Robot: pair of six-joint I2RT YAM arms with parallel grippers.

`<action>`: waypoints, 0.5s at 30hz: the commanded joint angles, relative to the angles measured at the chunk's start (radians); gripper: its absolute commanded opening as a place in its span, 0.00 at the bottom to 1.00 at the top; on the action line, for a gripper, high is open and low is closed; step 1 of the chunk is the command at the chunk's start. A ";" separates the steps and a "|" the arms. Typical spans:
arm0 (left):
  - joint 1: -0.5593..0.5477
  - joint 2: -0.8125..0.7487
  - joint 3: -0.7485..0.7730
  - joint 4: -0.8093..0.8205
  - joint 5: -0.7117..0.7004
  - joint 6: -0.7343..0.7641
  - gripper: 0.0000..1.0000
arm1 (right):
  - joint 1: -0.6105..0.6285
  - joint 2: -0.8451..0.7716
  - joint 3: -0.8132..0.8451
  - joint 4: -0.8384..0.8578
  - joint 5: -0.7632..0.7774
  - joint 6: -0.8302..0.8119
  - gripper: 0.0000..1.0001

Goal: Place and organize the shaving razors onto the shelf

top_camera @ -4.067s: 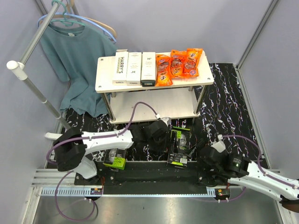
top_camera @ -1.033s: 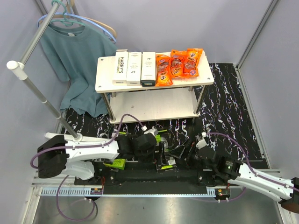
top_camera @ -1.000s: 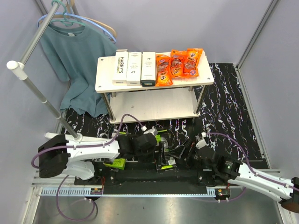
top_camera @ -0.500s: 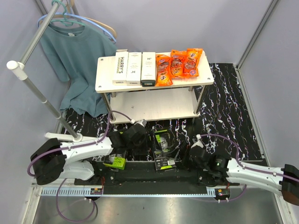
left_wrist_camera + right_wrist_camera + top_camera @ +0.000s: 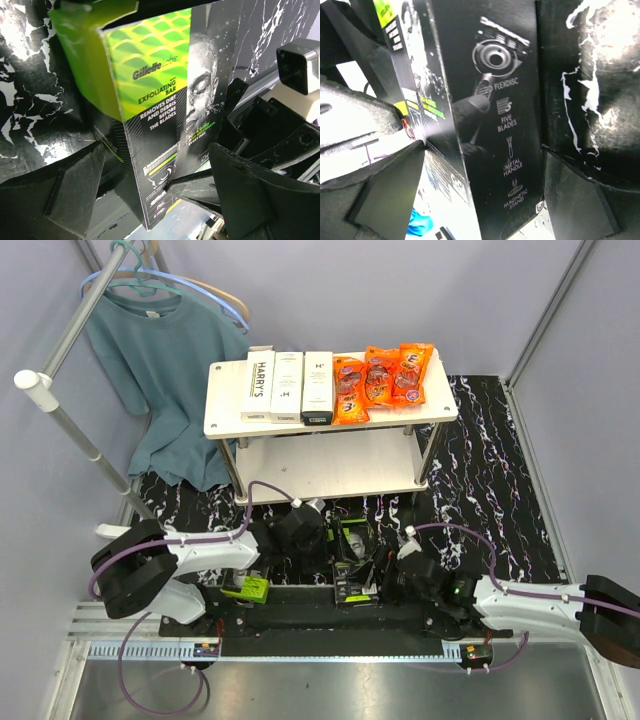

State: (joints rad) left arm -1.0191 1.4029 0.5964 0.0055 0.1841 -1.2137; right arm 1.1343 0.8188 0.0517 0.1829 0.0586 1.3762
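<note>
Three white shaving razors boxes (image 5: 287,387) lie side by side on the left of the shelf's (image 5: 225,410) top board. A black razor box with lime-green label (image 5: 352,558) (image 5: 160,100) (image 5: 495,100) stands tilted on the table before the shelf. My left gripper (image 5: 328,552) (image 5: 157,147) is open around it from the left, with a gap on each side. My right gripper (image 5: 376,575) (image 5: 484,146) is open from the right, and the box's side panel fills its gap. A second black and green box (image 5: 247,588) lies under my left arm.
Orange snack packets (image 5: 382,378) cover the right half of the top board. The lower board (image 5: 330,465) is bare. A teal shirt (image 5: 160,380) hangs on a slanted white rail (image 5: 70,430) at the left. A metal rail (image 5: 300,647) runs along the near edge.
The tilted black box shifted left. My left gripper drew back to the left, then crept in again. My right arm slid left up to the box.
</note>
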 commanded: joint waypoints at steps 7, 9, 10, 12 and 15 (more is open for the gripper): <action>-0.009 -0.022 -0.007 0.108 0.029 -0.021 0.86 | -0.001 -0.139 -0.066 0.043 0.026 -0.049 0.64; -0.009 -0.028 0.002 0.085 0.020 -0.004 0.86 | -0.001 -0.196 -0.062 -0.009 0.030 -0.046 0.55; -0.009 -0.035 0.012 0.064 0.018 0.002 0.86 | -0.001 -0.213 -0.062 -0.026 0.035 -0.045 0.52; -0.009 -0.047 0.020 0.041 0.003 0.019 0.86 | -0.001 -0.263 -0.059 -0.075 0.041 -0.042 0.47; -0.009 -0.088 0.045 -0.027 -0.026 0.048 0.86 | -0.001 -0.322 -0.058 -0.123 0.046 -0.040 0.37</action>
State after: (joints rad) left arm -1.0176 1.3773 0.5842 0.0143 0.1783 -1.2160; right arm 1.1351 0.5724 0.0326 0.0612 0.0669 1.3315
